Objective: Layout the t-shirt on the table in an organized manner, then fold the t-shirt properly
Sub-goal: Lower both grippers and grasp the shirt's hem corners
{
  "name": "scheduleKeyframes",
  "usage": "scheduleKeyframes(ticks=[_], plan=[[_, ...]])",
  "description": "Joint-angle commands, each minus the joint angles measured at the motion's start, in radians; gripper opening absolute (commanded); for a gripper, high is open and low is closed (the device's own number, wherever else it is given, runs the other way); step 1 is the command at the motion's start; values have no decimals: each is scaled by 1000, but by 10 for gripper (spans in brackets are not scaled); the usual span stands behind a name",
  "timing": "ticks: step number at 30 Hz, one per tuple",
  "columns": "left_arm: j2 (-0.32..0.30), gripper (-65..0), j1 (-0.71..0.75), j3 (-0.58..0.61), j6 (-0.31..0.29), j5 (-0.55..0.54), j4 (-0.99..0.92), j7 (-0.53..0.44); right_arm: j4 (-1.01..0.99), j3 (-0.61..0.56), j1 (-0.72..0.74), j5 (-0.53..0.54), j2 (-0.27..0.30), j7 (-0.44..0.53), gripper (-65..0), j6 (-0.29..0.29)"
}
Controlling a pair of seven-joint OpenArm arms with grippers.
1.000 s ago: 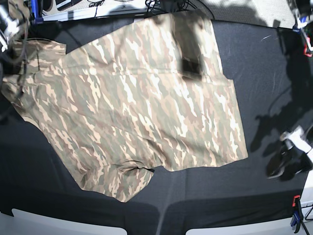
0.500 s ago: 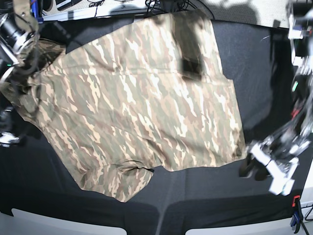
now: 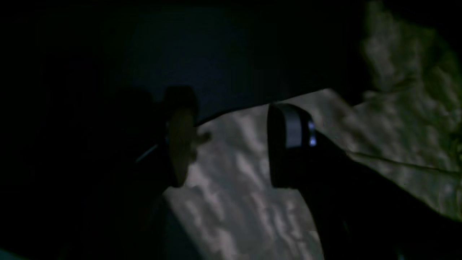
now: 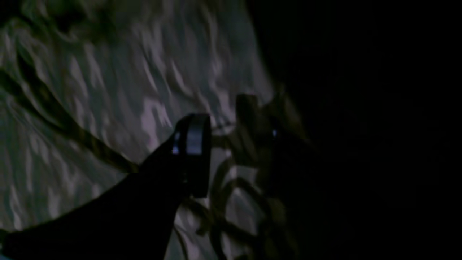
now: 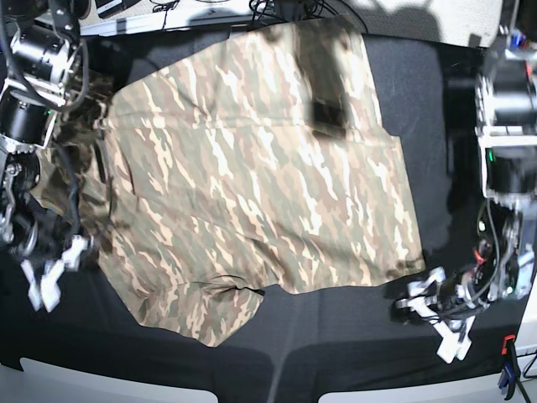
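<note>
The camouflage t-shirt [image 5: 252,168] lies spread over the black table [image 5: 336,336], with one sleeve at the front. My left gripper [image 5: 417,312] sits low by the shirt's front right corner. In the left wrist view its fingers [image 3: 288,141] stand wide apart and the left gripper [image 3: 234,144] is open above the t-shirt [image 3: 234,202] corner. My right gripper [image 5: 54,273] hangs at the shirt's left edge. In the right wrist view the right gripper [image 4: 222,144] shows a gap between its fingers over t-shirt [image 4: 108,72] cloth. That cloth is in shadow by the far finger.
A red and blue clamp [image 5: 508,365] grips the front right table edge. Another blue clamp [image 5: 59,17] and cables [image 5: 277,8] sit along the back. The light rim [image 5: 109,382] runs along the front. Both arm bodies rise at the left and right sides.
The left gripper moved down to the shirt's front right corner. The right arm swung down along the shirt's left side, and that side now lies darkened beneath it.
</note>
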Motion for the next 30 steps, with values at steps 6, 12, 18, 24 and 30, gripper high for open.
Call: scheduleKeyframes(ticks=[6,12,18,24,30], plan=[[-10,-350,-54,-4,-61,-20,-116,-44,245,4,24,28,-84,-51,-440,6],[-10,-350,-51,-4,-61,11,-144,-51,422,4,-37,56,-190,-76,-440,6],[-10,-350,-52,-5,-18,166,-145,-133,500,4,-212,55,-262,-74,-440,6],[-10,-350,-52,-4,-19,241,-171,-201,559,4,-355,56,-288,-66,-440,6],[-19,-349,-70,-5,-19,278,-323,-286,636,4,-435,56,-294,-67,-440,6]])
